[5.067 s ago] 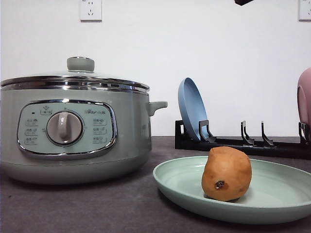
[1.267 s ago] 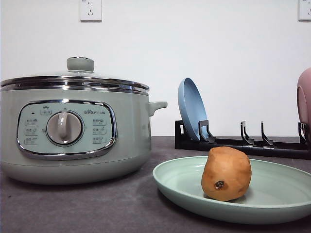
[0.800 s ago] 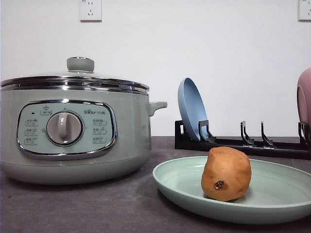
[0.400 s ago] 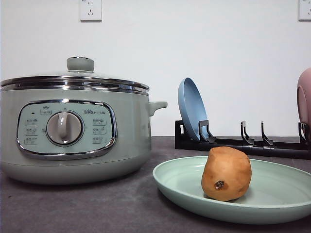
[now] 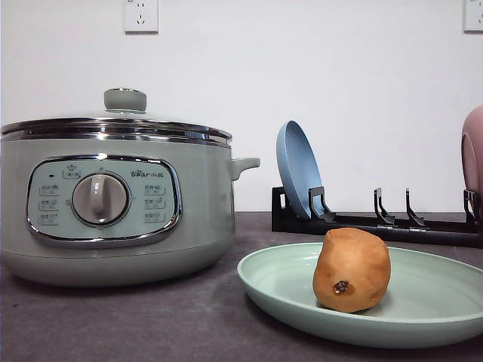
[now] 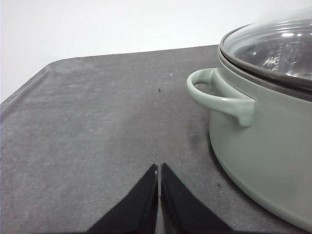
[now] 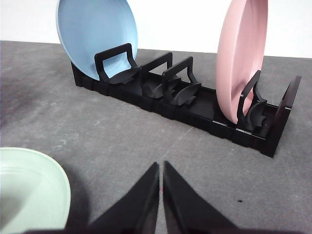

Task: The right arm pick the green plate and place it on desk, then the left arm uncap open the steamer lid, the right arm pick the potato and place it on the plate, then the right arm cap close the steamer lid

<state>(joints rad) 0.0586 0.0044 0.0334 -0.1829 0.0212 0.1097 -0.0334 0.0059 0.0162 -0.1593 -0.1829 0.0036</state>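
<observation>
Potato point(image 5: 352, 271) on green plate point(image 5: 423, 320), steamer lid point(image 5: 121, 121) capped; nothing moved lately (task apparently finished). Left gripper point(image 6: 159, 170), right gripper point(image 7: 161, 168): jaws together, empty.

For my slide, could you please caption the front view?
Orange-brown potato on pale mint-green plate, glass-lidded green steamer pot closed beside it.

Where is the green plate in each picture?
Front view: green plate at lower right, holding the potato.
Left wrist view: not in it.
Right wrist view: only its edge, bottom left corner.
Shared landmark: the blue plate standing in the black rack.
</observation>
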